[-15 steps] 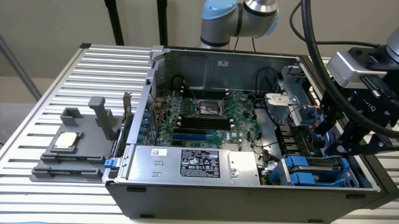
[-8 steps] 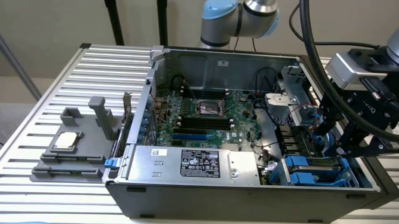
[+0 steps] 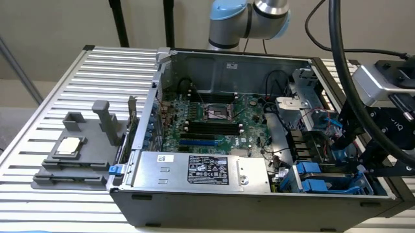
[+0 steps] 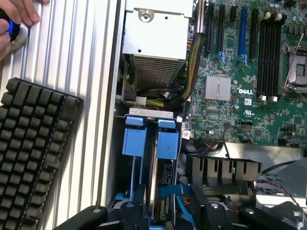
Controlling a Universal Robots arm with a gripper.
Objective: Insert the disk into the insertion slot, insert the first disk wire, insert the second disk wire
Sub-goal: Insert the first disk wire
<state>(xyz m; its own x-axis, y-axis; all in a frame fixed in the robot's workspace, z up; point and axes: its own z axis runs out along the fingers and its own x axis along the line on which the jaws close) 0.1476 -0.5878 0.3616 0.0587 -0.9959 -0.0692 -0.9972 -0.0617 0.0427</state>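
Two blue carrier tabs stand side by side at the mouth of the insertion slot (image 4: 150,113), which sits in the lower right of the exterior view's frame, just beside the silver power-supply box (image 3: 201,170). We read the disk (image 4: 166,146) as seated on edge inside that bay. Only its blue carrier end and a thin grey strip show, so we cannot confirm how deep it sits.

We judge the disk dense for its size and fully rigid. Its bare metal faces look slippery, and its works are likely sensitive to knocks. The blue plastic carrier along its long sides looks like the safest place to take hold, away from the label face and any exposed board. The wires would handle the opposite way: light and limp. They are best taken by the hard plug body, not the cable.

We see the end effector (image 4: 165,212) low over the open case, close by the tabs. A blue flat wire (image 4: 173,190) crosses right in front of it. The end effector is part open and does not grip that wire.

A person's hand (image 4: 19,14) rests on the ribbed desk (image 4: 72,48) beyond a black keyboard (image 4: 33,153), well apart from the bay.
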